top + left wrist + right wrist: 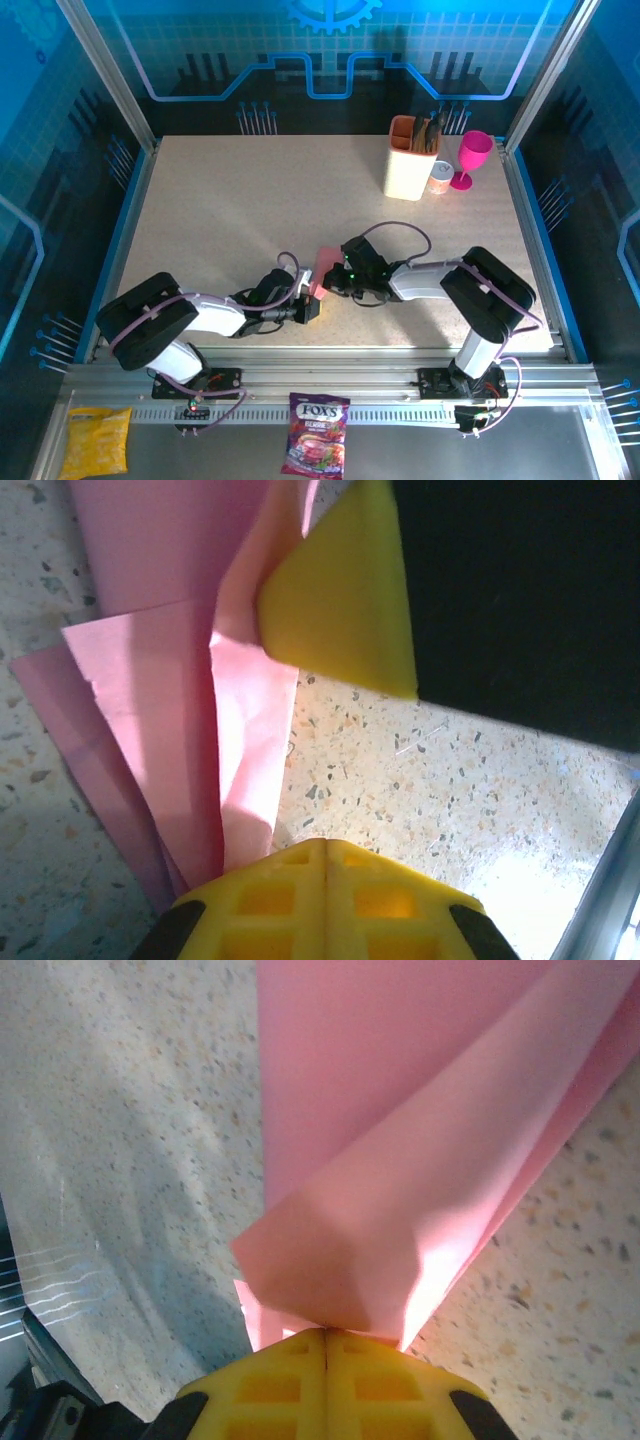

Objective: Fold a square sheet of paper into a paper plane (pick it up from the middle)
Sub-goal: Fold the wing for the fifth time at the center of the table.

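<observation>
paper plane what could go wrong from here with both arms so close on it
1. The right fingers are shut on a bunched end of the paper plane; a pull could tear or crumple it.
2. The layers fan loosely beside the shut left fingers, so the folds may spring open.
3. Both sets of fingers sit almost tip to tip in the top view; a small move might knock them together.

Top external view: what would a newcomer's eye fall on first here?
A folded sheet of thin salmon-pink paper is near the middle of the speckled table. The right arm's yellow fingers are shut on its creased end; the left arm's yellow fingers are shut close beside it. A magenta plastic goblet stands at the far right.
</observation>
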### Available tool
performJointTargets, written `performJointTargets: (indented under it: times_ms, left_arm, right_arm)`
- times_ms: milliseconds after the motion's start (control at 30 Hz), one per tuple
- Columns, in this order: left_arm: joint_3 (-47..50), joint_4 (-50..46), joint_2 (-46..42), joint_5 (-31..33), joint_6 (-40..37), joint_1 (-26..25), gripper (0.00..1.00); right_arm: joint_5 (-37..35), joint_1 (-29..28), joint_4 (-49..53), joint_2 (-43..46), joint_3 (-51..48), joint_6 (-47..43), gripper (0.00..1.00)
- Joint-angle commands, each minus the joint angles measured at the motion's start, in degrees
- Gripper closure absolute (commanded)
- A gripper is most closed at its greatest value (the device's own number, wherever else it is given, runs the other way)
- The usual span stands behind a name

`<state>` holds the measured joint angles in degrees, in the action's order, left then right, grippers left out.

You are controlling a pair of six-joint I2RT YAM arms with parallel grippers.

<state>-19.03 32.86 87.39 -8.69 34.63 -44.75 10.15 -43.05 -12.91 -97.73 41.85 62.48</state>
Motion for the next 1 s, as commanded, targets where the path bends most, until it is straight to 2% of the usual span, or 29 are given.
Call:
performJointTargets:
  times_ms: [0, 300, 967]
  left_arm:
    - [2.9, -6.0, 3.1, 1.8, 0.9, -0.1, 1.00]
    - [2.8, -5.6, 4.6, 1.3, 0.6, -0.1, 1.00]
    - [3.8, -2.3, 8.8, 0.4, 1.7, -0.1, 1.00]
  right_arm:
    - [1.5, 0.8, 2.3, 0.4, 2.2, -3.1, 1.00]
    - [1.1, 1.6, 0.0, -4.2, 2.8, -3.8, 1.00]
    - [4.7, 9.3, -0.9, -6.2, 2.3, -7.2, 1.00]
